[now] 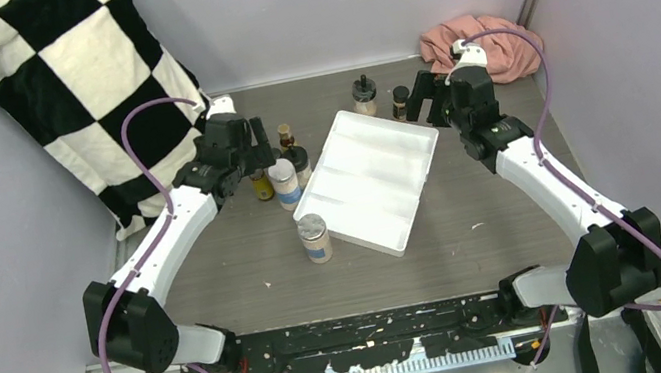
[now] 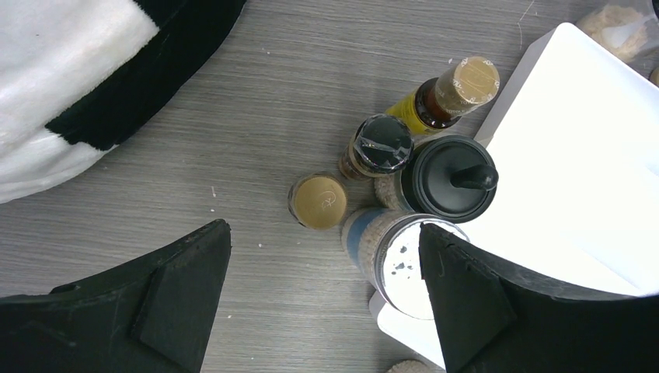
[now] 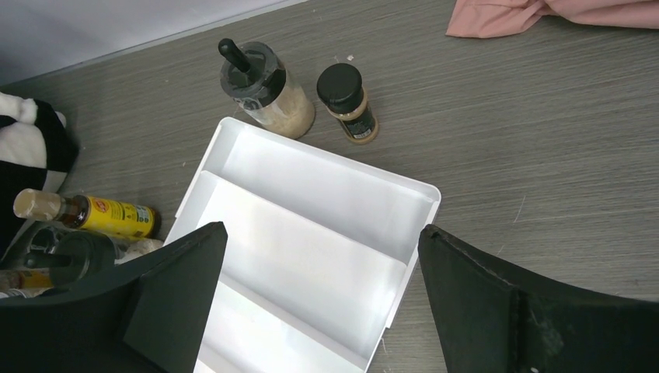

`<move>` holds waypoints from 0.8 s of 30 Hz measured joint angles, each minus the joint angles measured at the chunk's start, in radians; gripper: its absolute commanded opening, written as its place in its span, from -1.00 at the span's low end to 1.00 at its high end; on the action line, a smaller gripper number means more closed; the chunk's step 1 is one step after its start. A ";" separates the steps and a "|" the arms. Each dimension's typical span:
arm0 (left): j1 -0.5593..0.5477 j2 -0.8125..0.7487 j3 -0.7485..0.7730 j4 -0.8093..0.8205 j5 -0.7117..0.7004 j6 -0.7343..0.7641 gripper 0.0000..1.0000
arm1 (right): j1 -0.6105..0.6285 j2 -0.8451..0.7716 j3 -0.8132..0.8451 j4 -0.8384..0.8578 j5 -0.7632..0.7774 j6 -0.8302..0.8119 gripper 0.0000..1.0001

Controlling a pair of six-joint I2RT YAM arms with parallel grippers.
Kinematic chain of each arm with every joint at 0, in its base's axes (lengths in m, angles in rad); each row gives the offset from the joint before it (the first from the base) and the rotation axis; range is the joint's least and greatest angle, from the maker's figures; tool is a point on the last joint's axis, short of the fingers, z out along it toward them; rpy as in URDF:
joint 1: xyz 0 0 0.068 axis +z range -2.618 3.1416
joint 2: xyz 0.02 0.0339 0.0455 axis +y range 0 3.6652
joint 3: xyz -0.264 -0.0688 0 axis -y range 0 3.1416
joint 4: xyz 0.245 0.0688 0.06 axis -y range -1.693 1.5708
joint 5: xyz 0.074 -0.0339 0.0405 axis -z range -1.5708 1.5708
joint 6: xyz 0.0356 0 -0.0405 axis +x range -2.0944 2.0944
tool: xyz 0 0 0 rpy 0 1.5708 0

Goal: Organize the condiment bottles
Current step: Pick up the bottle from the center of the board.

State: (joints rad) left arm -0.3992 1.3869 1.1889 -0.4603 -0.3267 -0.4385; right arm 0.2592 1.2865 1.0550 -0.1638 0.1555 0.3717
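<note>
Grey tabletop [image 2: 233,116]; condiment bottles [image 2: 381,148] cluster beneath the wide left fingers [image 2: 179,295]; right fingers [image 3: 497,311] wide, apparently empty.

White arm links [image 1: 168,236], black joints [image 1: 132,326], purple cables [image 1: 128,139]

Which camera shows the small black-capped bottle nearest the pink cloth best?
Right wrist: the black-capped bottle stands whole, cap and label clear. Top external shows it tiny; left wrist shows nothing clear of it.

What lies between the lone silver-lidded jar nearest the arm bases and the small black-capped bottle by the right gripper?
The white tray lies between them, its compartments empty; the top view shows it.
</note>
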 measured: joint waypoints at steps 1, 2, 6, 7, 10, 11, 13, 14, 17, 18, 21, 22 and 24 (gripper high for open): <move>0.000 0.000 0.000 0.000 0.000 0.000 0.82 | 0.000 -0.002 -0.002 0.001 0.000 0.000 0.99; 0.000 0.000 0.000 0.000 -0.003 0.000 0.82 | 0.000 -0.002 -0.003 0.003 0.000 -0.001 0.99; 0.000 0.000 0.000 0.001 -0.014 0.000 0.82 | 0.000 -0.003 -0.006 0.009 -0.001 -0.003 0.99; 0.000 0.001 0.000 0.002 -0.016 0.000 0.82 | 0.000 -0.003 -0.006 0.010 -0.001 -0.003 0.99; 0.000 0.008 0.000 0.010 -0.022 0.000 0.81 | 0.000 -0.005 -0.006 0.014 -0.005 -0.003 0.99; 0.000 0.015 0.000 0.014 -0.023 0.000 0.81 | 0.001 -0.005 -0.006 0.014 -0.006 -0.003 0.99; 0.000 0.028 0.000 0.019 -0.023 0.001 0.79 | 0.001 -0.007 -0.007 0.014 -0.008 -0.003 0.99; 0.000 0.038 -0.001 0.023 -0.023 0.001 0.77 | 0.001 -0.009 -0.007 0.014 -0.009 -0.003 0.99; 0.000 0.059 -0.002 0.025 -0.027 0.001 0.71 | 0.001 -0.013 -0.008 0.019 -0.011 -0.003 0.99; 0.000 0.066 -0.002 0.025 -0.029 0.001 0.70 | 0.001 -0.013 -0.008 0.022 -0.011 -0.003 0.99; 0.000 0.077 -0.002 0.031 -0.035 0.001 0.65 | 0.001 -0.013 -0.008 0.024 -0.012 -0.003 0.99; 0.000 0.080 -0.002 0.034 -0.039 0.000 0.64 | 0.001 -0.013 -0.008 0.026 -0.012 -0.003 0.99; 0.000 0.085 -0.004 0.043 -0.045 0.000 0.60 | 0.001 -0.013 -0.008 0.029 -0.015 -0.003 0.99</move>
State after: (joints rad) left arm -0.3992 1.4719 1.1847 -0.4171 -0.3717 -0.4381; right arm 0.2600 1.2736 1.0466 -0.1352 0.1406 0.3683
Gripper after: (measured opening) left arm 0.823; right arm 0.995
